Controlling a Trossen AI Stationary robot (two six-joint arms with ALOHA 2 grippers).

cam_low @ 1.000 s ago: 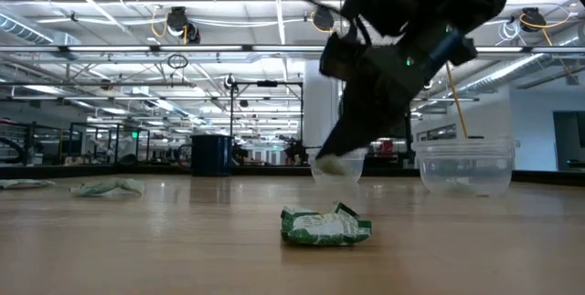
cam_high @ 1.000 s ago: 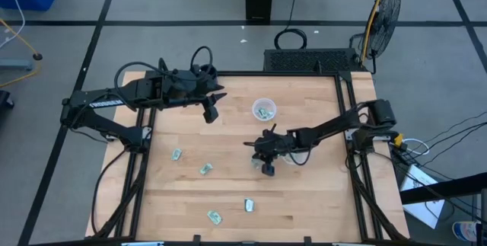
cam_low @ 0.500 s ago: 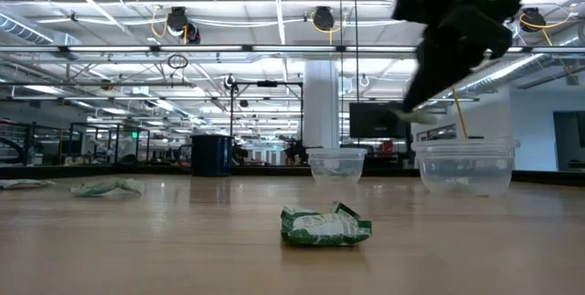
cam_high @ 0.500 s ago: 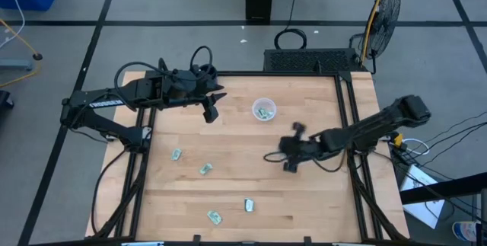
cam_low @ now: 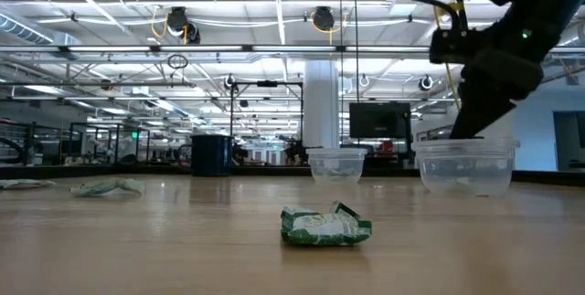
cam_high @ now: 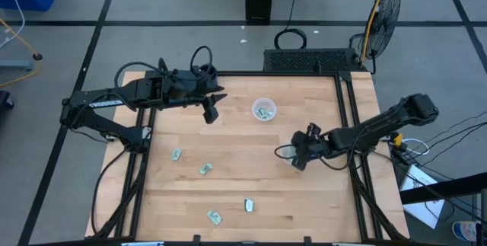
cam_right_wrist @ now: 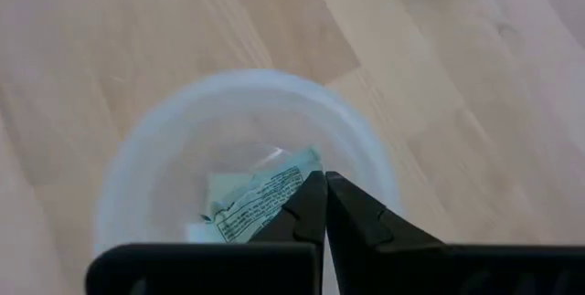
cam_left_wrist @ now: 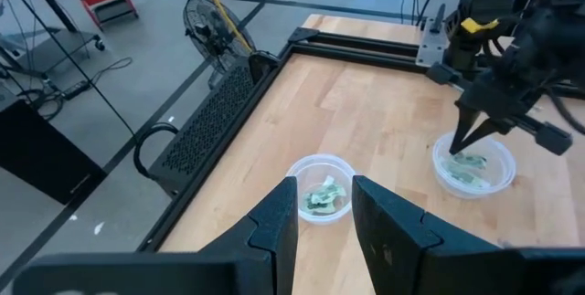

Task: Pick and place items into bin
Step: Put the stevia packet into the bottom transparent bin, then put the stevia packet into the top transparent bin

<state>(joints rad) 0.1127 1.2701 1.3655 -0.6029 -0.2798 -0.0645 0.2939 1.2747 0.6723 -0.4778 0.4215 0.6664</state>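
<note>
Several small green-and-white packets lie flat on the wooden table: (cam_high: 176, 154), (cam_high: 205, 169), (cam_high: 248, 205), (cam_high: 214, 217); one shows close in the low view (cam_low: 326, 226). Two clear bowls stand on the table. The far bowl (cam_high: 264, 110) (cam_left_wrist: 320, 194) has packets in it. My right gripper (cam_high: 300, 154) (cam_right_wrist: 324, 185) is shut and points down into the right bowl (cam_low: 462, 167) (cam_left_wrist: 473, 169), with a packet (cam_right_wrist: 260, 199) at its tips. My left gripper (cam_left_wrist: 324, 213) hovers open near the far bowl. My right gripper pinches a packet by its edge (cam_right_wrist: 306, 169), only at the fingertips (cam_right_wrist: 315, 194), coming from above and pointing down. The packet hangs below the fingers inside the right bowl. I cannot tell whether it rests on the bowl's bottom.
Black frame rails (cam_high: 346, 116) run along the table's sides. A floor fan (cam_high: 384, 10) and a black mat (cam_high: 312, 59) stand beyond the far edge. Bare wood lies between the two bowls and the loose packets near the front.
My right gripper has risen from the table's middle with a packet, carried it toward the right edge, and come down over the right bowl, staying shut. The packet has been lifted clear of the wood. My left arm has kept still.
</note>
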